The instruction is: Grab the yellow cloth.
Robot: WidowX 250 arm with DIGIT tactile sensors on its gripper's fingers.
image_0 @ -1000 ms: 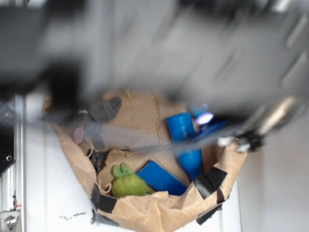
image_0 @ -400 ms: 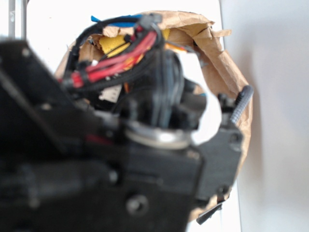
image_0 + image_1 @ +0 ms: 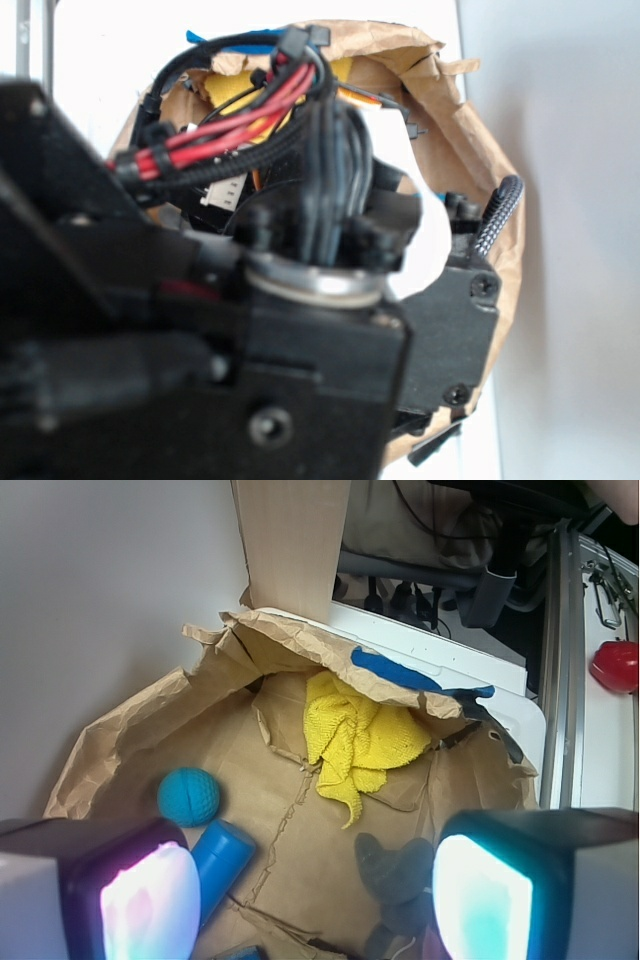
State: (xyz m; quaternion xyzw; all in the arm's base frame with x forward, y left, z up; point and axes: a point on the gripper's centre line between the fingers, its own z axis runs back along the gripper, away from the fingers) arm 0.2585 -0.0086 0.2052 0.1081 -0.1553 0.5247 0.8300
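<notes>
In the wrist view the yellow cloth [image 3: 358, 738] lies crumpled against the far wall of the brown paper tray [image 3: 130, 730], partly tucked under the torn paper rim. My gripper [image 3: 315, 900] hangs above the tray's near part, open, with nothing between its two lit fingertips [image 3: 482, 900]. The cloth is well ahead of the jaws. In the exterior view the arm's black body and cables fill most of the picture; only a sliver of the yellow cloth [image 3: 235, 92] shows behind them.
A teal ball [image 3: 188, 796] and a blue cylinder [image 3: 222, 865] lie left of centre in the tray. A grey plush mouse [image 3: 395, 875] sits beside the right fingertip. A cardboard post [image 3: 290, 540] rises behind the tray; a red object [image 3: 614, 665] sits far right.
One second ago the exterior view looked down into the tray. The arm has since swung in front of that camera and shifted slightly between the last two frames.
</notes>
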